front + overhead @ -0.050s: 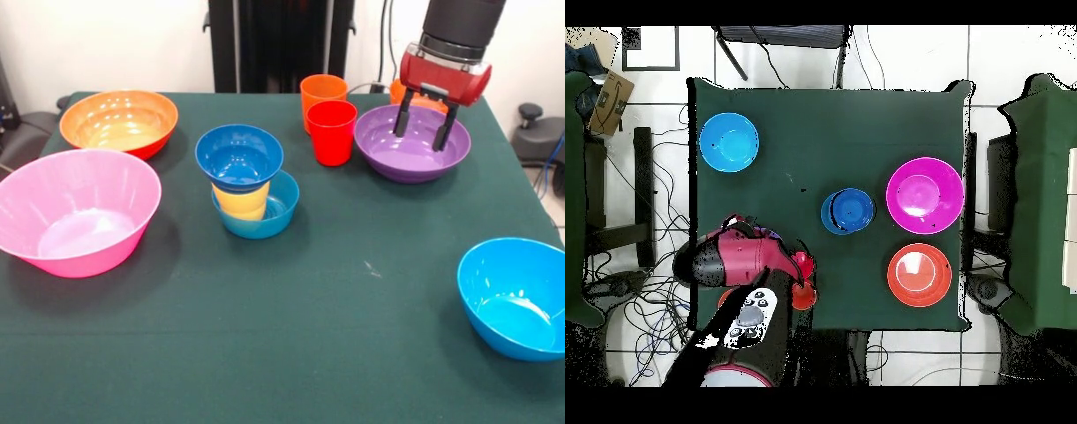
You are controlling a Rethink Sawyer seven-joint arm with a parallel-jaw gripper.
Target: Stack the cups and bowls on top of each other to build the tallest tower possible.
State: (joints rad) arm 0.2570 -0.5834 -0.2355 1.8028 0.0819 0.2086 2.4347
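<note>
My gripper hangs open over the medium purple bowl at the back right, its fingertips above the rim with nothing between them. In the overhead view the arm's head hides this bowl and the fingers. An orange rim peeks out behind the gripper. Just left of the purple bowl stand the red cup and, behind it, the orange cup. Mid-table the tower is a small blue bowl, the yellow cup in it, and another small blue bowl on top.
The large pink bowl and the large orange bowl sit at the left of the green table. A bright blue bowl sits near the front right corner.
</note>
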